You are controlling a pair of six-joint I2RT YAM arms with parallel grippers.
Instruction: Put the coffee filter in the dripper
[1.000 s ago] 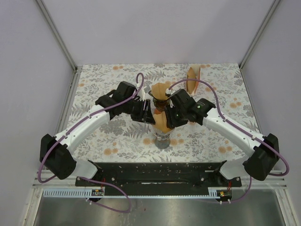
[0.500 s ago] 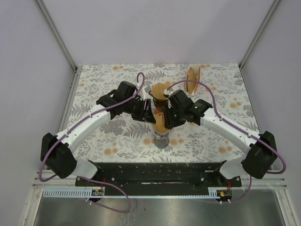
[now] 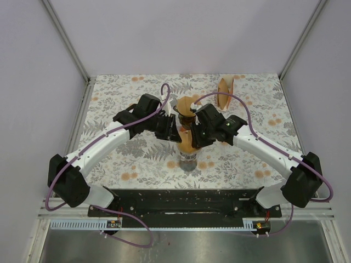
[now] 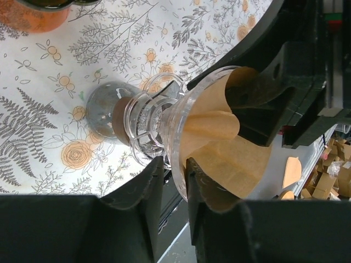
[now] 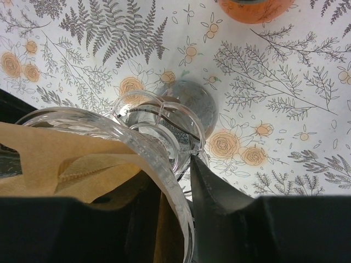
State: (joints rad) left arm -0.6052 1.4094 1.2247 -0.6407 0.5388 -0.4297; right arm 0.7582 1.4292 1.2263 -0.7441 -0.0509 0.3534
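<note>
The brown paper coffee filter (image 4: 219, 142) is sitting inside the clear cone dripper (image 4: 176, 131), which is standing on a glass carafe (image 4: 107, 104) on the floral bench (image 4: 33, 137). The left tool (image 4: 174, 163) and right tool (image 5: 170, 181) are straddling opposite rims, probably to seat the paper. Both are partly closed; whether the left is still closing I cannot tell.

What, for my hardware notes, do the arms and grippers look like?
Both the left arm and right arm have white links, bulky black joints and a looping purple cable. The right shows a small green light. Gripper fingers are black.
</note>
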